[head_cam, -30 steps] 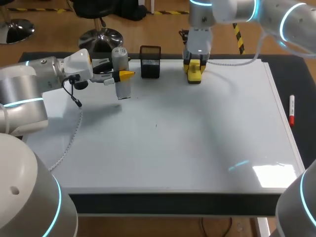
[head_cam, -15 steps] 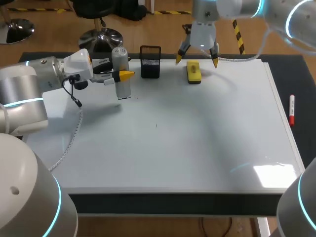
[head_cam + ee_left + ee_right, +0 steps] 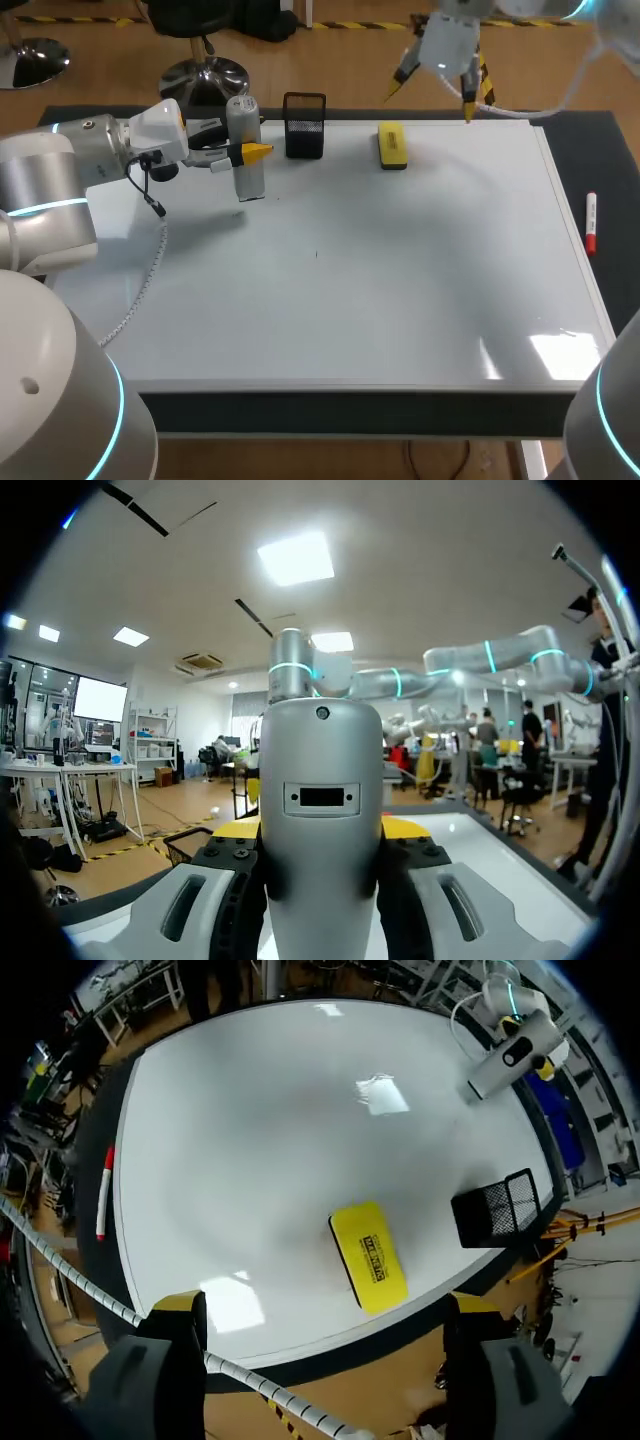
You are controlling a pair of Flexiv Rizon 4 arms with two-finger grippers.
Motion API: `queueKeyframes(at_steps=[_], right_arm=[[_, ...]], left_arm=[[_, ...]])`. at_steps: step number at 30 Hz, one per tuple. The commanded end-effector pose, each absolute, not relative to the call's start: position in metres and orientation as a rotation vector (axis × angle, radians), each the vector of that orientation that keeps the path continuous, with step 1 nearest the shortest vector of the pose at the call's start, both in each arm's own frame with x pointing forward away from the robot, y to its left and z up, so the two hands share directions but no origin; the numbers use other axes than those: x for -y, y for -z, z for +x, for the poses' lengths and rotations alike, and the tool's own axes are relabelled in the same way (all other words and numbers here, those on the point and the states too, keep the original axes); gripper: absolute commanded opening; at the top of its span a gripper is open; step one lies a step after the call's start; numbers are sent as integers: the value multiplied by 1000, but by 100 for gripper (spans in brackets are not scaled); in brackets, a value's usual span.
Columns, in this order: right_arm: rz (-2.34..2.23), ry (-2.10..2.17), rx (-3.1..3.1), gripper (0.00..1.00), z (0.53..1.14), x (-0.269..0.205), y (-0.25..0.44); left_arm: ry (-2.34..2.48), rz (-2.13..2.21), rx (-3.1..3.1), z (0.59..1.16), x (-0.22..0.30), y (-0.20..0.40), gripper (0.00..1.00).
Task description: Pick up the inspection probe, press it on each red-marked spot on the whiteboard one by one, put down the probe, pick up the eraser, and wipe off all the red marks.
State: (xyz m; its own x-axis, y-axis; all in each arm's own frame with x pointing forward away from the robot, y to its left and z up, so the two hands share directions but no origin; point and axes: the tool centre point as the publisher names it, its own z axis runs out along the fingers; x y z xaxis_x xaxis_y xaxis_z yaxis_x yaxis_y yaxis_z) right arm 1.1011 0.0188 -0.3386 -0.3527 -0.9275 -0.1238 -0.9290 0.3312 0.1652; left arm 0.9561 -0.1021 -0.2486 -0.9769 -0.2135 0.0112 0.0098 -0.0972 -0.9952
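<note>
The eraser (image 3: 392,146) is yellow, the mesh basket (image 3: 304,131) black, the probe (image 3: 248,180) silver-grey, the whiteboard (image 3: 350,300) white.

Bright, even overhead light, no dim corners on the whiteboard (image 3: 380,260). In the head view I get a hard white glare patch (image 3: 545,352) near the board's front right corner, w/ a thin streak beside it. Shadows are soft: a grey smudge on the board under my left arm (image 3: 60,180) and the inspection probe (image 3: 245,150), and a thin dark one along the eraser (image 3: 392,146). Right wrist view: two glare spots on the board, one near the eraser, one farther out; the board's edge bows hard toward the rim. Left wrist view: ceiling panels (image 3: 295,558) blow out white; the probe is lit evenly, w/ a slight sheen up top.
</note>
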Motion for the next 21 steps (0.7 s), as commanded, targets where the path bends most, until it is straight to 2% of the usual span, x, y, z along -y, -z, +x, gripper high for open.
queueKeyframes(at_steps=[1,21], right_arm=[[-1718,-286,-2508,100,1090,-3,313],[-1362,-534,-2592,100,1090,54,259]], left_arm=[[2211,-227,-1999,957,102,248,0],[2211,-227,-1999,957,102,248,0]])
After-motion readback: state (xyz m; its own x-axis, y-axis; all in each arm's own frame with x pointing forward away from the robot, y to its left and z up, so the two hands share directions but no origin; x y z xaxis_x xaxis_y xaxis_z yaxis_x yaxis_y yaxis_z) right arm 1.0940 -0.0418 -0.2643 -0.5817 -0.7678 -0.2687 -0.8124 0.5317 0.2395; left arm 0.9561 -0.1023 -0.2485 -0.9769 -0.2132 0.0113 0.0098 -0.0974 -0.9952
